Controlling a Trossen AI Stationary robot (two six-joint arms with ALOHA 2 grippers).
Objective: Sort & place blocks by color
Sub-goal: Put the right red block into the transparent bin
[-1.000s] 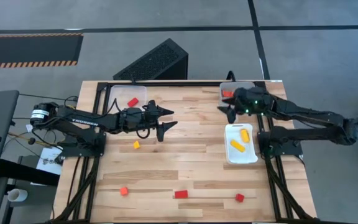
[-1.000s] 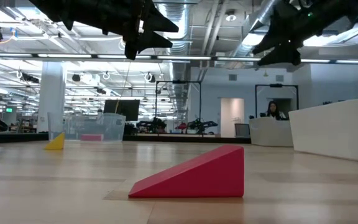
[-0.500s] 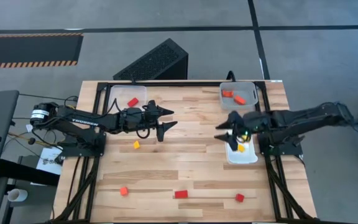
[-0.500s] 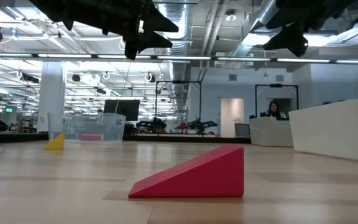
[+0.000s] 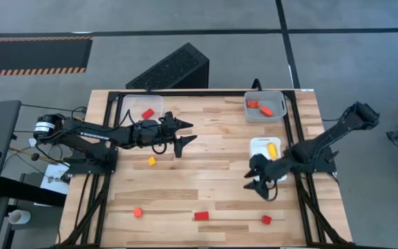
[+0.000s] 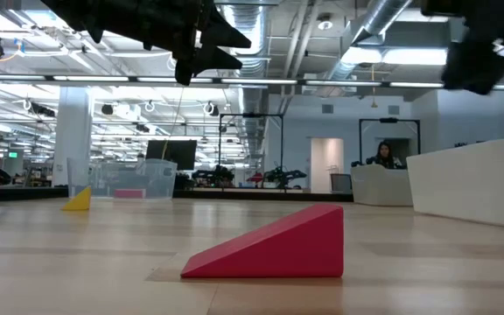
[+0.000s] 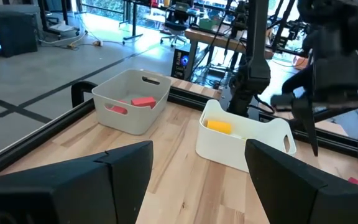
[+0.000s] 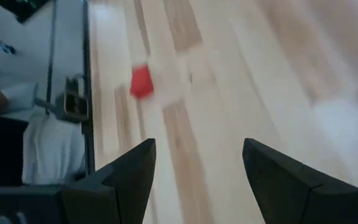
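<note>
The right gripper (image 5: pixel 260 185) hangs over the bare wood just in front of the white tray (image 5: pixel 257 144); its two dark fingers (image 8: pixel 291 180) stand apart and hold nothing; past them, in the right wrist view, a small red block (image 8: pixel 141 81) lies on the table, and it looks blurry; from above, a red block (image 5: pixel 266 220) sits near the front edge, close to this gripper; the left gripper (image 5: pixel 182 134) waits over the middle of the table, toward the left; its fingers (image 7: pixel 120 174) are spread wide too, with nothing between them; a little yellow block (image 5: pixel 152 161) lies on the wood just in front of it; the clear tray (image 5: pixel 131 104) at the back left has one red block (image 5: pixel 147 113) in it; the grey tray (image 5: pixel 276 97) at the back right holds two reddish-orange blocks (image 5: pixel 259 106); the white tray holds a yellow block (image 5: pixel 272 149), and the right arm covers part of that tray; along the front of the table (image 5: pixel 213 173) lie a red cube (image 5: pixel 137 212) on the left and a red wedge (image 5: pixel 200 216) in the middle; the wedge (image 6: pixel 274 245) looks big in the low view; far back in that view a person (image 6: pixel 383 155) sits behind a desk; white letters run along the left arm (image 5: pixel 92 133), but they are too small to read.
</note>
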